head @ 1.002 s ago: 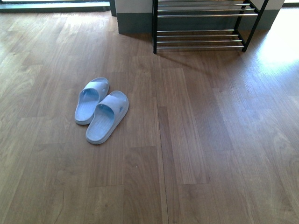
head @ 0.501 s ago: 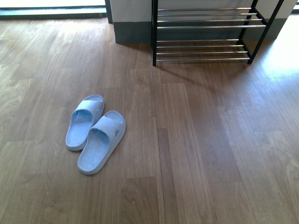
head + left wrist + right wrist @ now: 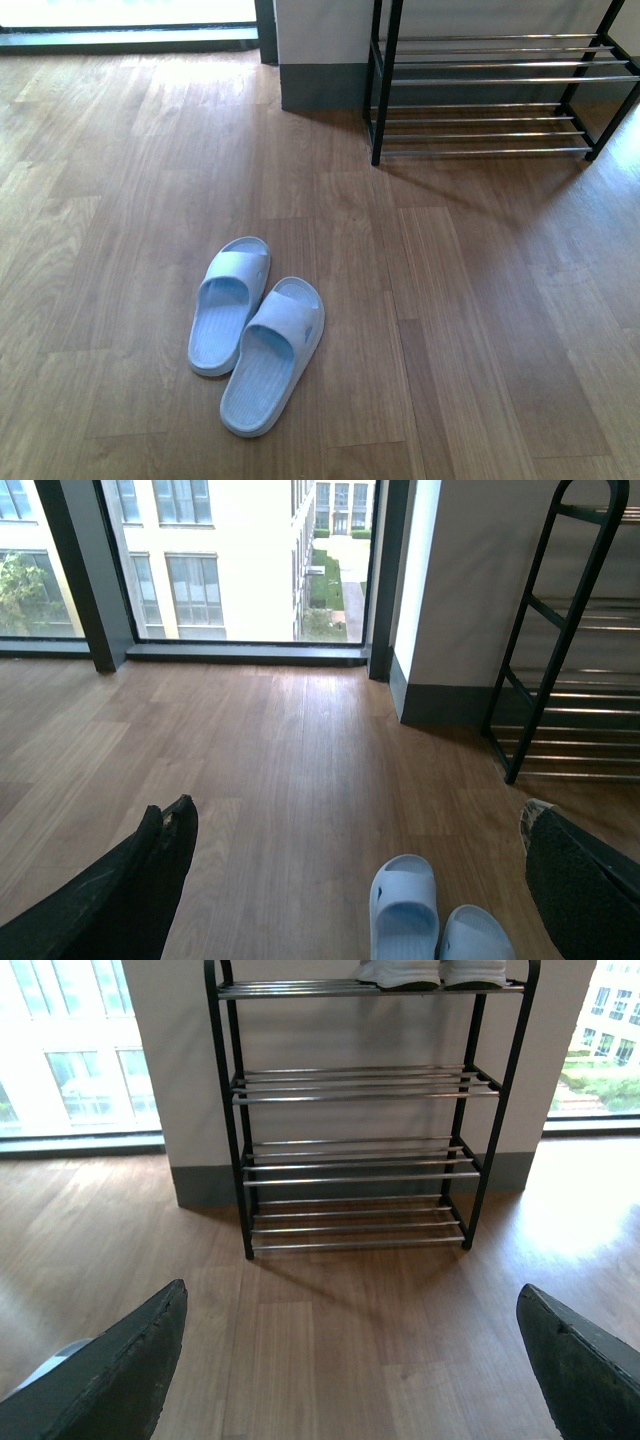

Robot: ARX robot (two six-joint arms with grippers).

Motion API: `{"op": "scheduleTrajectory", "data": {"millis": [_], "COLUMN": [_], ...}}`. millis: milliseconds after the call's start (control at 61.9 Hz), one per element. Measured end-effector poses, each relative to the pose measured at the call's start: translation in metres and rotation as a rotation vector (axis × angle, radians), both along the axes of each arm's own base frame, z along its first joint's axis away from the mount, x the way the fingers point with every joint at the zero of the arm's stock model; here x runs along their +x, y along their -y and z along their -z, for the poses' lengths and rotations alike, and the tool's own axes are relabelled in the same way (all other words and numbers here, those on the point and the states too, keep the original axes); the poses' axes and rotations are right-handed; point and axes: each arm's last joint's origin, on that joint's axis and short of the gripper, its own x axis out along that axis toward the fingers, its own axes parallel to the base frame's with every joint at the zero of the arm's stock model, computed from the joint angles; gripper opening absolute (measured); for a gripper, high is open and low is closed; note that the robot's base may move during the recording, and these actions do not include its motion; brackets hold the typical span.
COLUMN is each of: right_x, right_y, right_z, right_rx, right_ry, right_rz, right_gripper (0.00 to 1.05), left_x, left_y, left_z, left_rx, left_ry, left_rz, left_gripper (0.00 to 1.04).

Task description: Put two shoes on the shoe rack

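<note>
Low and left of centre in the front view, the two pale blue slides [image 3: 257, 330] lie side by side, touching, on the wooden floor [image 3: 450, 300]; the shoe rack [image 3: 500, 95] stands at upper right, well apart. Left end effector [image 3: 355, 815] and right end effector [image 3: 352, 1300] both gape wide, holding nothing.

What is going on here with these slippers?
Nothing is held yet. Both the left tool and right tool are open and empty. A pair of pale blue slides lies side by side on the wood floor, apart from the shoe rack. White-soled shoes already sit on its top tier.
</note>
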Motion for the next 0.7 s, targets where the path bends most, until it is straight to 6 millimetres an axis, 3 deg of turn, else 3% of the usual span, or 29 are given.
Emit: {"op": "scheduleTrajectory", "data": {"millis": [81, 210, 323, 469, 695], "right_x": [0.016, 0.051, 0.089, 0.135, 0.174], "right_y": [-0.010, -0.031, -0.054, -0.089, -0.137], "right_z": [0.008, 0.012, 0.032, 0.095, 0.192], "right_rx": [-0.025, -0.082, -0.109, -0.163, -0.198], "right_ry": [-0.117, -0.197, -0.313, -0.538, -0.779], "right_rz": [-0.319, -0.417, -0.480, -0.518, -0.525], "right_gripper": [0.96, 0.96, 0.96, 0.96, 0.96], "left_x": [0.000, 0.000, 0.000, 0.000, 0.000], "left_y": [0.000, 0.000, 0.000, 0.000, 0.000], "left_z": [0.000, 0.000, 0.000, 0.000, 0.000], "left_rx": [0.000, 0.000, 0.000, 0.000, 0.000], "left_ry": [0.000, 0.000, 0.000, 0.000, 0.000], "left_rz": [0.002, 0.002, 0.002, 0.002, 0.002], "left_gripper": [0.95, 0.95, 0.95, 0.95, 0.95]}}
